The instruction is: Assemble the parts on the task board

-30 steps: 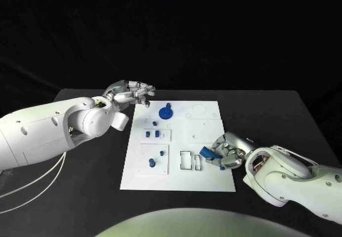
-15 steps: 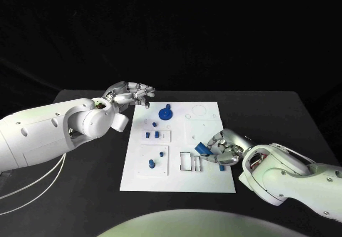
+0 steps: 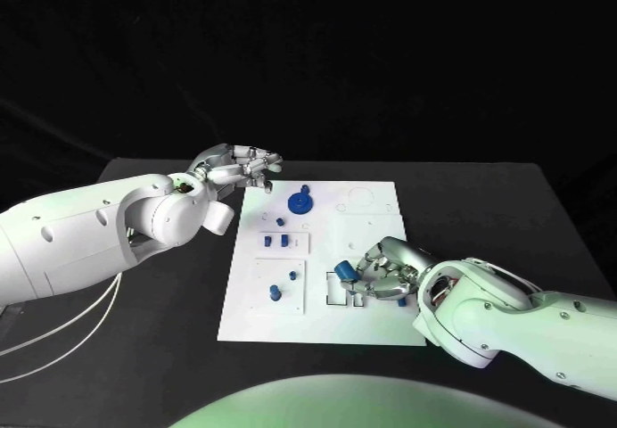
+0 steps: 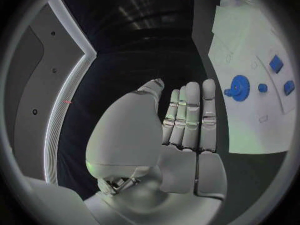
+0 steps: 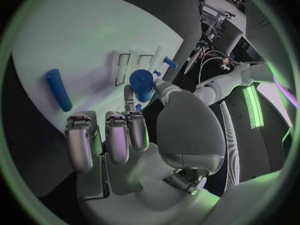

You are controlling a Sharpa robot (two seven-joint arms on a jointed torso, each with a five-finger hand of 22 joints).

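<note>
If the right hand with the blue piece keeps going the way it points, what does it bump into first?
Probably the two rectangular slots in the board. The right hand pinches a blue cylinder just above them, though depth is hard to judge.

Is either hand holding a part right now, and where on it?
The right hand pinches a short blue cylinder by its side, fingers against its lower end. The left hand holds nothing.

White arms [image 3: 90, 236] (silver hands [image 3: 238, 166])
</note>
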